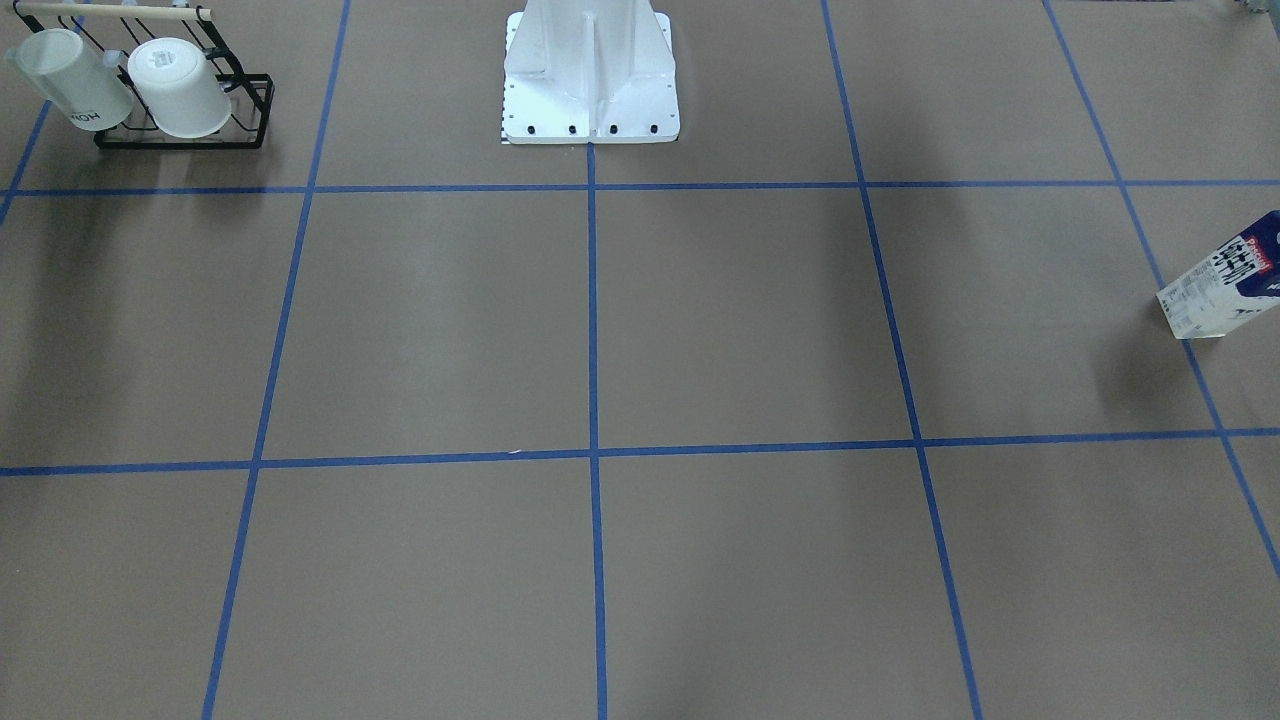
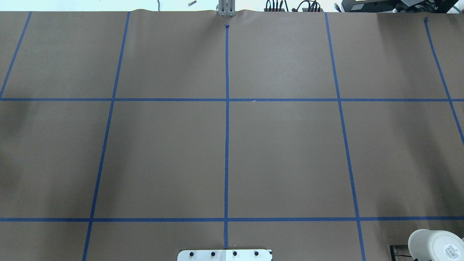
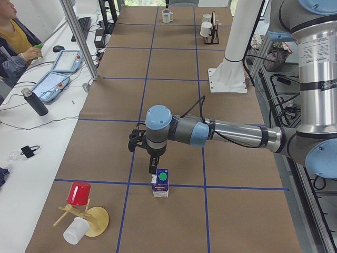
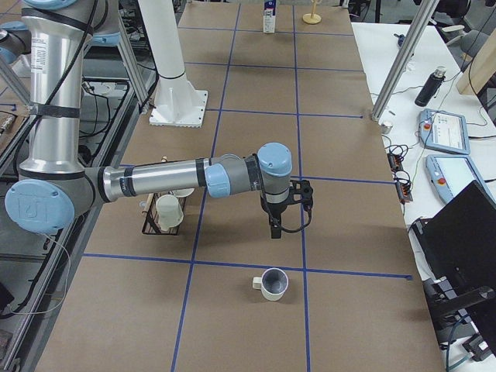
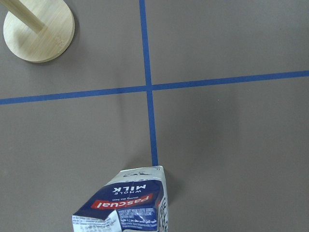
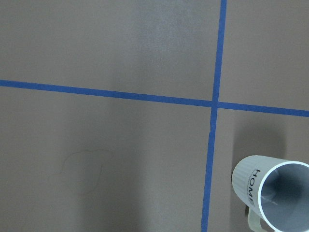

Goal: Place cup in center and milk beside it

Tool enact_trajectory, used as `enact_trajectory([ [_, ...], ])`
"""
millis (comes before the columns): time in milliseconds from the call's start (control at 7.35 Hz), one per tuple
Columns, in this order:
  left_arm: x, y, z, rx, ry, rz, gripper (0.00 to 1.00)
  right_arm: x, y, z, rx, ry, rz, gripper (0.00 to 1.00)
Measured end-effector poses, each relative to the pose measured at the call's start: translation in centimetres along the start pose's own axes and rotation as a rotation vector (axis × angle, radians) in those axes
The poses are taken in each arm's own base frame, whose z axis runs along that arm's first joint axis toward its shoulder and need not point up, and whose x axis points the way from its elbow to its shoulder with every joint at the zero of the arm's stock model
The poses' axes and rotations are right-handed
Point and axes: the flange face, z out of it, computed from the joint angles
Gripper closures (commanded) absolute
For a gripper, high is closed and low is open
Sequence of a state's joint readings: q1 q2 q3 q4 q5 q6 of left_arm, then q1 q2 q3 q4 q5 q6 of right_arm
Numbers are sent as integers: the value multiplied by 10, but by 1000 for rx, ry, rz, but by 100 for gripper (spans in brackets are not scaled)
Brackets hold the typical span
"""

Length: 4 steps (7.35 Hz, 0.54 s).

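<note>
The milk carton (image 3: 160,183), blue and white with a green cap, stands on a blue tape line at the table's left end; it also shows in the left wrist view (image 5: 128,205) and at the front-facing view's right edge (image 1: 1225,280). My left gripper (image 3: 152,167) hangs just above and beside it; I cannot tell whether it is open. The white cup (image 4: 273,284) stands upright at the table's right end, and shows in the right wrist view (image 6: 273,195). My right gripper (image 4: 274,231) hovers above and behind it; its state is unclear. The center (image 2: 232,105) is bare.
A black wire rack (image 1: 185,95) holding two white cups stands near the robot's base (image 1: 590,90) on its right side. A wooden mug tree (image 3: 87,219) with a red cup and a white cup stands at the left end near the carton.
</note>
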State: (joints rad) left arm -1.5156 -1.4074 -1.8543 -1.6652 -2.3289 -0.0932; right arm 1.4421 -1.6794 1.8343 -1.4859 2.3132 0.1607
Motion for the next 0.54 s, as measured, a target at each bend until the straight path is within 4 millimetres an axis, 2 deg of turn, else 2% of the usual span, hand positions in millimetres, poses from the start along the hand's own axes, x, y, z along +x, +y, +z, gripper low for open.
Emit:
enact_trajectory([
  [544, -1, 0, 1, 4, 0, 5, 2, -2, -1, 2, -4, 0, -15, 0],
])
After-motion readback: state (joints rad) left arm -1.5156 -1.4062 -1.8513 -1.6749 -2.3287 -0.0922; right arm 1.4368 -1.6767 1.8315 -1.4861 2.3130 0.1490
